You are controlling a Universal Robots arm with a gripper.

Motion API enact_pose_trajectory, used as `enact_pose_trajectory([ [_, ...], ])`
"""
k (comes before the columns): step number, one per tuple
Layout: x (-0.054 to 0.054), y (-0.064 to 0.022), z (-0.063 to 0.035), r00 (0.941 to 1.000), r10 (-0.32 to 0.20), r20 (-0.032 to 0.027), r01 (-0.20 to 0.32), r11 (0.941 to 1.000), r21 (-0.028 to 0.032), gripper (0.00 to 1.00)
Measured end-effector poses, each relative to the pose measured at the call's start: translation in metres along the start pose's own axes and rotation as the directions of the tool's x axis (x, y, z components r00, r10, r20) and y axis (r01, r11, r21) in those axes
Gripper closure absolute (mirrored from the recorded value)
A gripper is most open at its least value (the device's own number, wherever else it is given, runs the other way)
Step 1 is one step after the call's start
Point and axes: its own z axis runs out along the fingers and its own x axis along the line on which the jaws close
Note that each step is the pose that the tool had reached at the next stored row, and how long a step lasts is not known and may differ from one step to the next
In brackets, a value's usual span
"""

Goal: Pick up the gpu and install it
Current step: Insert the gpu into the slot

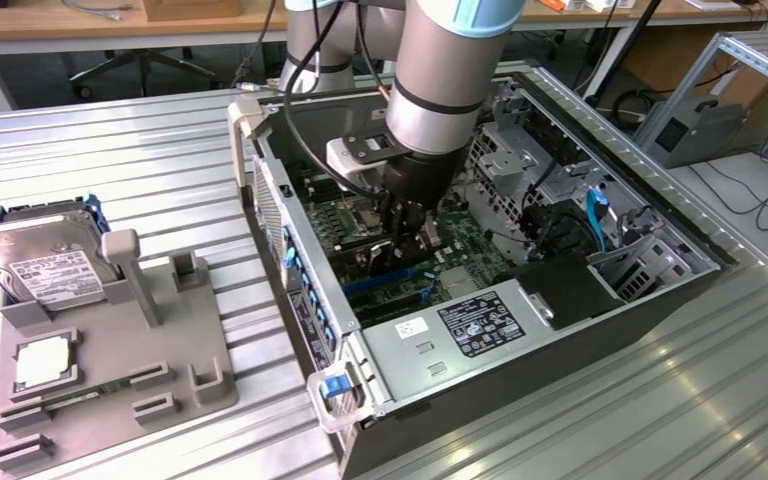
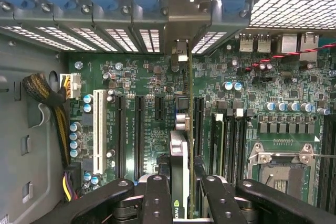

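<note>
Inside computer case (image 1: 518, 425), arm (image 1: 444, 70) pointing down, jaws clamped on gpu (image 2: 179, 156), apparently edge-on above motherboard (image 2: 273, 77).

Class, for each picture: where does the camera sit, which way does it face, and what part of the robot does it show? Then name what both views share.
Exterior view: above the open computer case, looking down into it; shows the arm and gripper.
Wrist view: on the wrist, looking along the fingers at the motherboard; they clamp the gpu edge-on.
Shared: the gripper and the motherboard.
</note>
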Motion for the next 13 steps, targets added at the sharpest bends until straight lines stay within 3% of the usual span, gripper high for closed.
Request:
enact_pose_trajectory([
  [13,-0.0001,0.0014,0.0057,1.0000,0.001,0.0000,-0.001,1.0000,0.0000,0.73],
])
